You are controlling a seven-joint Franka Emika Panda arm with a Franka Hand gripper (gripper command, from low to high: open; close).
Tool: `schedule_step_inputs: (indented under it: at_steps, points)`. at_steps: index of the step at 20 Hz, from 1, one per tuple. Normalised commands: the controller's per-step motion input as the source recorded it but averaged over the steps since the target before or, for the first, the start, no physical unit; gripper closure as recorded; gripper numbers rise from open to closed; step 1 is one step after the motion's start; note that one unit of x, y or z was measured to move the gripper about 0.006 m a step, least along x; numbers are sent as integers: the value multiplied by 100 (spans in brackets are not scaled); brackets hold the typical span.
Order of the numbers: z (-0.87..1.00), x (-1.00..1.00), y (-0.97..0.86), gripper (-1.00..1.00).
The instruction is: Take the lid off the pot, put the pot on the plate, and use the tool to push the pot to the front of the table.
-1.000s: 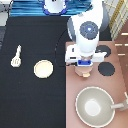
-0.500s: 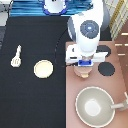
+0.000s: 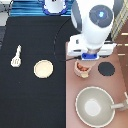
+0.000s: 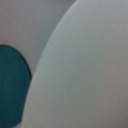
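A black table (image 3: 30, 95) fills the exterior view's left, and a pinkish-brown stove counter (image 3: 120, 90) its right. The gripper (image 3: 86, 61) hangs directly over the pot (image 3: 82, 69), which sits on the counter just beside the table's edge; it is clenched. The pot's reddish inside shows below the hand, and its top is largely hidden, so the lid cannot be made out separately there. The wrist view shows mostly a large pale curved surface (image 4: 85, 70) from close by, likely the lid or pot. By this, the first step, lifting the lid, seems to be in hand. The plate (image 3: 43, 69) lies bare on the table, well apart from the pot, and the tool (image 3: 16, 56) lies untouched beyond it, toward the exterior view's left. A large grey pan (image 3: 95, 106) sits near the view's bottom.
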Motion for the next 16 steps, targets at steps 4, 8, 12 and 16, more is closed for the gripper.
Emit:
schedule_step_inputs:
  at_steps: [4,8,12,16]
  points:
    - [11,-99,0,100]
    - [-2,-100,0,100]
    - [-29,-100,-4,100]
    - [-50,-96,-14,100]
